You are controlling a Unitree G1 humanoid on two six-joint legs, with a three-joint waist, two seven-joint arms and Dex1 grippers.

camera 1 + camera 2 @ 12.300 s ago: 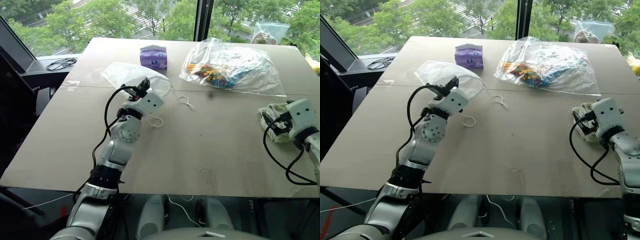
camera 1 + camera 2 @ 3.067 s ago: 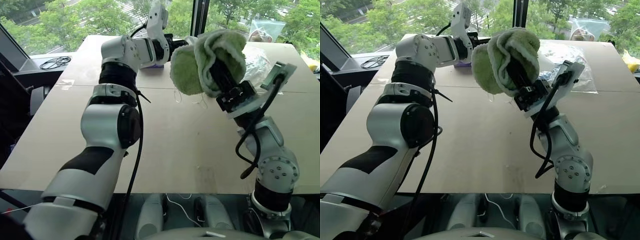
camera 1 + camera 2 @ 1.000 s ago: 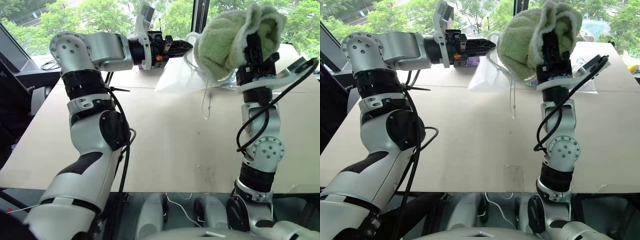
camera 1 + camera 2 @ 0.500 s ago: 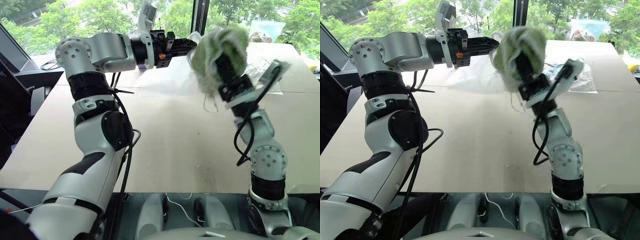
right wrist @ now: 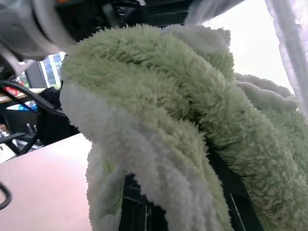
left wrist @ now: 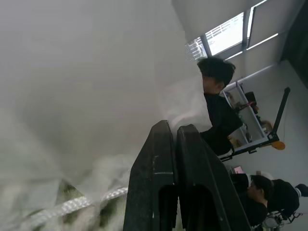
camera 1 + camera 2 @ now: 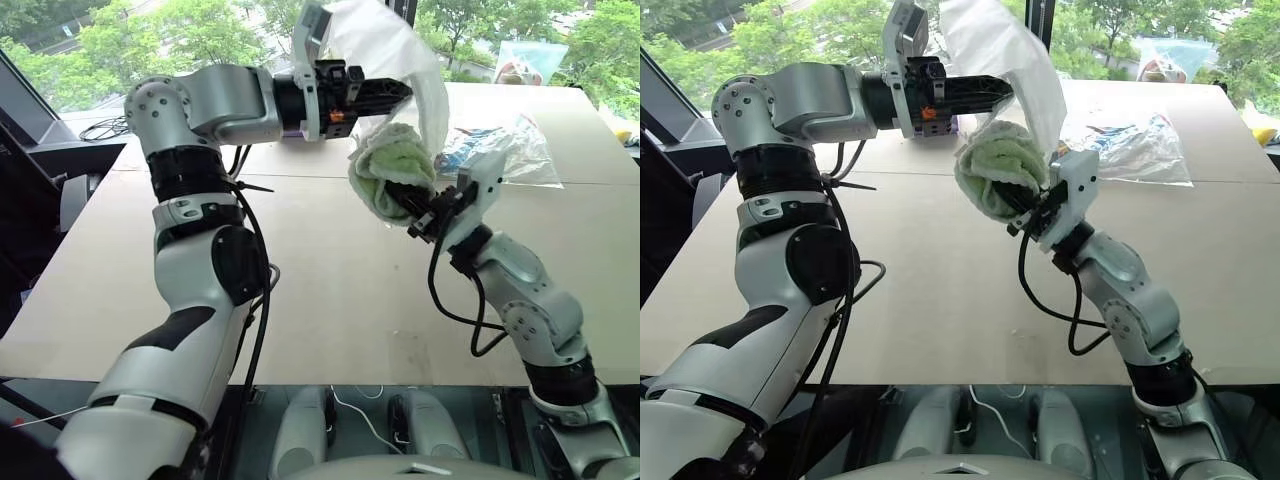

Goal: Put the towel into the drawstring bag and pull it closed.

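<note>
- Insertion step in hand: the towel (image 7: 388,178) is not yet inside the drawstring bag (image 7: 395,55).
- Left pincer (image 7: 398,94), shut on the bag's edge, holds it raised above the table (image 7: 330,290).
- Right pincer (image 7: 408,206), clamped on the towel, holds it just below the bag, touching its fabric.
- Bag mouth cannot be made out.
- Judgement: next, locate the opening, push the towel in, release, then pull the cords.

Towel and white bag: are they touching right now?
Touching. In the left eye view the towel in the right gripper presses up against the white bag, which the left gripper holds up.
</note>
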